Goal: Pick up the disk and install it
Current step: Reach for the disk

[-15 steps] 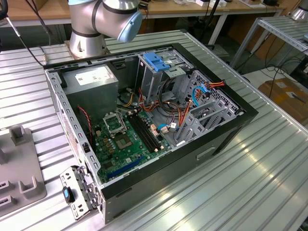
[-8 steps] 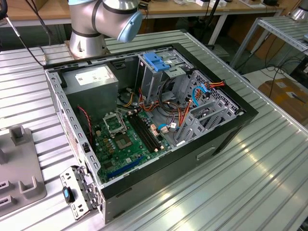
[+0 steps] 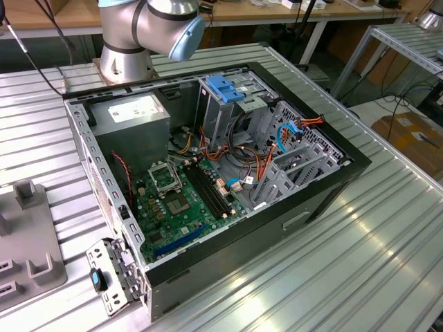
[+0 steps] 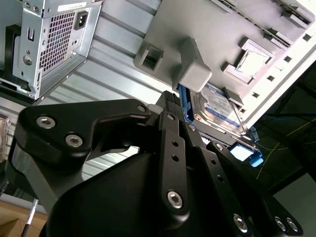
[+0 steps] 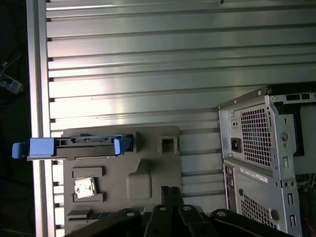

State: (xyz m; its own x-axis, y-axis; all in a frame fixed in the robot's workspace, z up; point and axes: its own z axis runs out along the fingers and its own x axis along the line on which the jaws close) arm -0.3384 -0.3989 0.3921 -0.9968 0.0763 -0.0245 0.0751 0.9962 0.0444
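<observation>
- The disk [image 5: 74, 145] stands on edge in a slot of the grey tray [image 5: 148, 163], blue rail ends jutting past the tray's edge.
- The tray lies on the slatted table [image 5: 148, 59], to the exterior view's left of the open computer case [image 3: 277, 228].
- The gripper [image 5: 171, 191] is pressed together and empty, apart from the disk.
- In the second wrist view a raised grey block [image 4: 192, 69] and the gripper's black links cover part of the disk.
- A blue bracket [image 3: 225, 88] sits in the case's far bay.
- In the exterior view the tray is cut off.
</observation>
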